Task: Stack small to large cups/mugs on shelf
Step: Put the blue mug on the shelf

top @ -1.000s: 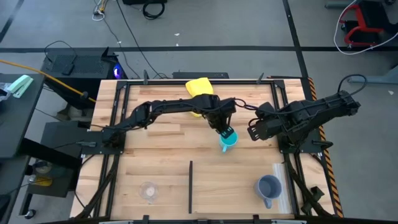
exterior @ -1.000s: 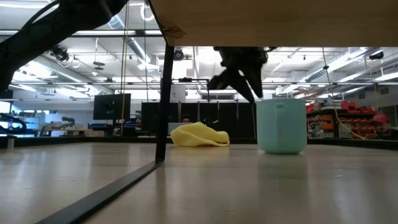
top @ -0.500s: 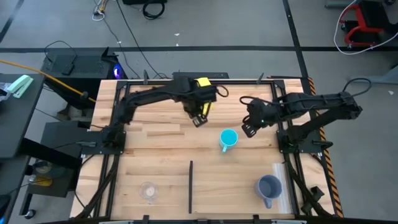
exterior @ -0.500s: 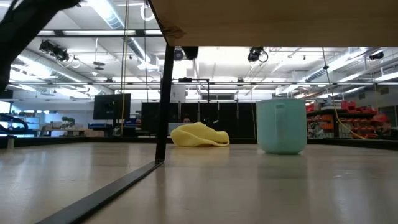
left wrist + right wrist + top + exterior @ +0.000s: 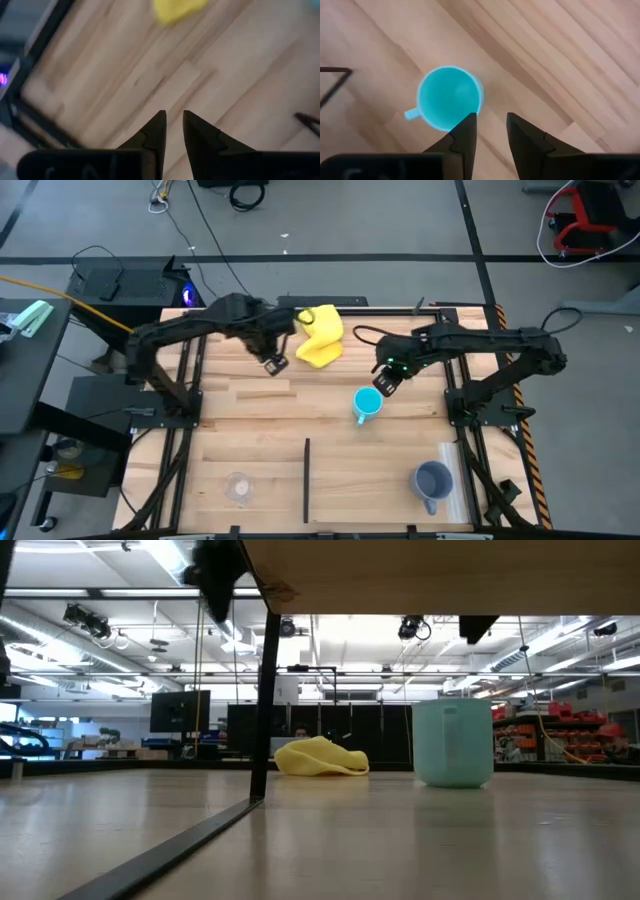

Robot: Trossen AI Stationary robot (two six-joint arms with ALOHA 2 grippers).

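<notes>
- The bright-blue mug point(image 5: 367, 402) stands upright on the bench point(image 5: 260, 420), a little right of centre, mouth open to the ceiling and its handle pointing to the near-left in the high view.
- In the low view this mug point(image 5: 452, 743) sits flat on the wood, alone, with the yellow cloth point(image 5: 318, 757) farther back and to its left.
- From the right wrist view the mug point(image 5: 449, 98) is seen from straight above, hollow and round, lying just beyond the tips of that arm's own fingers.
- The right tool point(image 5: 385, 381) hovers just to the far-right of the mug, not touching it; its two fingers point(image 5: 462, 134) stand a small gap apart, holding nothing.
- The grey-blue mug point(image 5: 432, 481) stands near the bench's near-right corner, well apart from the blue one, handle toward the near edge.
- The clear glass cup point(image 5: 238, 487) stands near the near-left part of the bench, left of a thin dark divider strip point(image 5: 305, 478).
- The yellow cloth point(image 5: 320, 335) lies crumpled at the far edge, near the middle.
- The left tool point(image 5: 274, 363) hangs just left of the cloth, above bare wood; its fingers point(image 5: 154, 134) are parted by a narrow gap and grip nothing.
</notes>
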